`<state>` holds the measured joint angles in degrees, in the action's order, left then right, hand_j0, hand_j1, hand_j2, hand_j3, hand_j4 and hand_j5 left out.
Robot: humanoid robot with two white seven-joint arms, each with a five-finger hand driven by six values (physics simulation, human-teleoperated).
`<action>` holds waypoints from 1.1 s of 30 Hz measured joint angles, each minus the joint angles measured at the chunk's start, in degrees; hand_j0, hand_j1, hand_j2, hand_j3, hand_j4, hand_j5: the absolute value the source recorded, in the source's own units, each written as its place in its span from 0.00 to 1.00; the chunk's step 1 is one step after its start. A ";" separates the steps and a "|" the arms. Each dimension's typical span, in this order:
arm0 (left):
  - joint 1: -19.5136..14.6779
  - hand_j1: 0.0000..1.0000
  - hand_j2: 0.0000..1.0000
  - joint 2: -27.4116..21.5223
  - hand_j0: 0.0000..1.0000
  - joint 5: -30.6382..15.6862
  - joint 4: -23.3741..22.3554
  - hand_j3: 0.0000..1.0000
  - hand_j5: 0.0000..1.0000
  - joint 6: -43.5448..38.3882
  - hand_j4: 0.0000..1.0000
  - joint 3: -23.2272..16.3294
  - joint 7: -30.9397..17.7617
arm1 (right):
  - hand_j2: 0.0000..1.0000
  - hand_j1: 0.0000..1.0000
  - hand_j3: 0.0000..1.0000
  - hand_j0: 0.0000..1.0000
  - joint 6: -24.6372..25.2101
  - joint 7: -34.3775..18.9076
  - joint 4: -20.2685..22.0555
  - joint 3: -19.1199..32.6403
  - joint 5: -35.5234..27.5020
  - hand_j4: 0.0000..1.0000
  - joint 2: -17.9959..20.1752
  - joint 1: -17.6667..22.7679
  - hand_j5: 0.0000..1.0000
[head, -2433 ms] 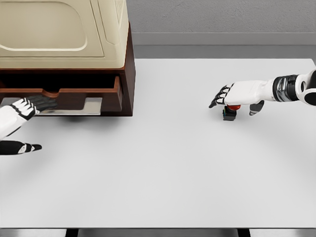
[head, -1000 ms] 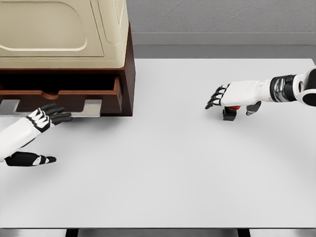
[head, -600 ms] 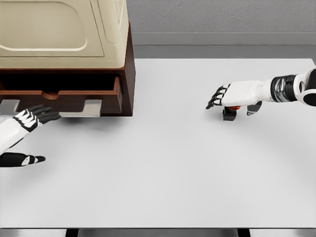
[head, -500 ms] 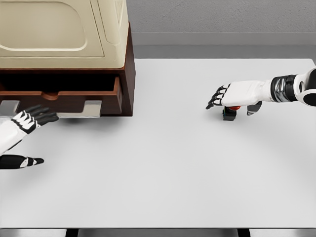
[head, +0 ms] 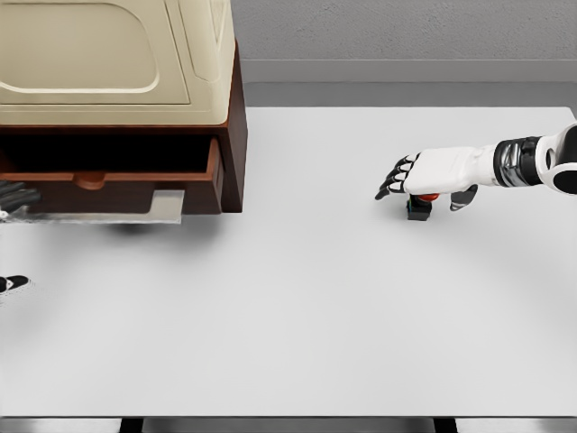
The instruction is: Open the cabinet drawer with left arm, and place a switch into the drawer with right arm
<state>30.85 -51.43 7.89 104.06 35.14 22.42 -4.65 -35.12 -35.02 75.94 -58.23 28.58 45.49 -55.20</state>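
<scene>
Nearest to me is a wide white table (head: 288, 325), bare across its front half. At its far left edge only slivers of my left hand (head: 13, 195) show: some dark fingertips beside the drawer's front, and another dark tip lower down by the table's left border. So little is in view that I cannot tell whether that hand is released or clenched.

Further back on the right, my right hand (head: 424, 173) reaches in from the right side and sits directly over the switch (head: 418, 206), a small dark block with a red button. My palm covers its top, thumb hanging down on one side and fingers stretched past it on the other, not clenched. I judge this is a hover to line up a grasp, since nothing shows the fingers wrapped around the block. The switch rests on the table, well apart from the cabinet.

At the far left stands the cabinet (head: 230, 135), dark wood under a cream top. Its drawer (head: 117, 185) is pulled partway out, showing a dark gap behind its front, ready to receive the switch.
</scene>
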 measured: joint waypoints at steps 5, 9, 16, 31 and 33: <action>-3.16 1.00 1.00 0.72 1.00 -2.26 -0.71 1.00 1.00 -0.09 1.00 5.92 -0.23 | 1.00 1.00 1.00 1.00 0.00 0.00 0.00 0.00 -0.01 1.00 0.05 0.00 1.00; -15.55 1.00 1.00 0.55 1.00 -2.75 -0.77 1.00 1.00 -0.12 1.00 2.65 -0.53 | 1.00 1.00 1.00 1.00 0.01 0.00 0.00 0.00 -0.02 1.00 0.07 0.00 1.00; -20.65 1.00 1.00 0.55 1.00 -2.48 -0.75 1.00 1.00 -0.11 1.00 -5.42 -0.72 | 0.81 0.81 0.81 0.81 0.01 0.00 0.00 0.00 -0.02 0.81 -0.04 0.00 0.81; -28.12 1.00 1.00 1.20 1.00 -2.12 -0.73 1.00 1.00 -0.10 1.00 -19.07 -0.91 | 0.63 0.63 0.63 0.63 0.00 0.00 -0.08 -0.09 0.32 0.63 0.13 0.18 0.63; -27.95 1.00 1.00 1.51 1.00 -2.10 -0.76 1.00 1.00 -0.10 1.00 -19.21 -0.92 | 0.62 0.62 0.62 0.62 0.00 0.00 -0.08 -0.09 0.31 0.62 0.11 0.26 0.62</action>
<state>2.90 -49.92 5.79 103.29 35.04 3.21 -5.57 -35.12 -35.01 75.85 -58.33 28.90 45.60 -54.93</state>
